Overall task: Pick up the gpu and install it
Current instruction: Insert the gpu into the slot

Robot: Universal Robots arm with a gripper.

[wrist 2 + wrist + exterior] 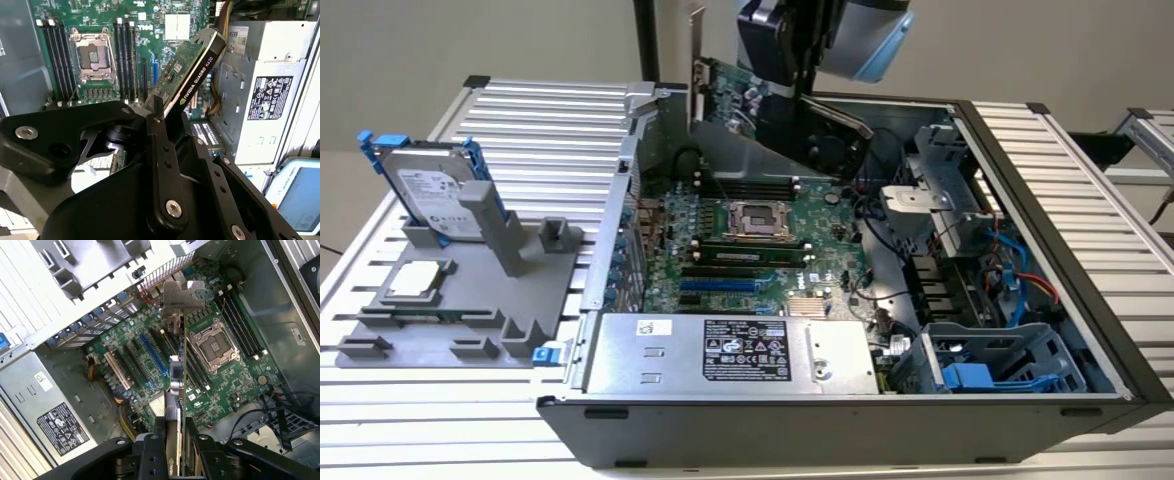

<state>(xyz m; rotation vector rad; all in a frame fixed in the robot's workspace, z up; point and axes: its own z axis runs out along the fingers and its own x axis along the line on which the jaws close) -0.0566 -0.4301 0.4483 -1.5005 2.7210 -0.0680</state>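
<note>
Holding gpu (192,65) pinched edge-on between the gripper (169,131) jaws, raised above the open case's motherboard (761,255). Pick done; gpu not yet seated in the blue slot (150,357).

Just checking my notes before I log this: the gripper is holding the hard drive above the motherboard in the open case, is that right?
No. The gripper is holding the gpu, not the hard drive, above the motherboard in the open case; the second wrist view shows the card clamped in it. The hard drive stands in the grey fixture on the exterior view's left.
</note>
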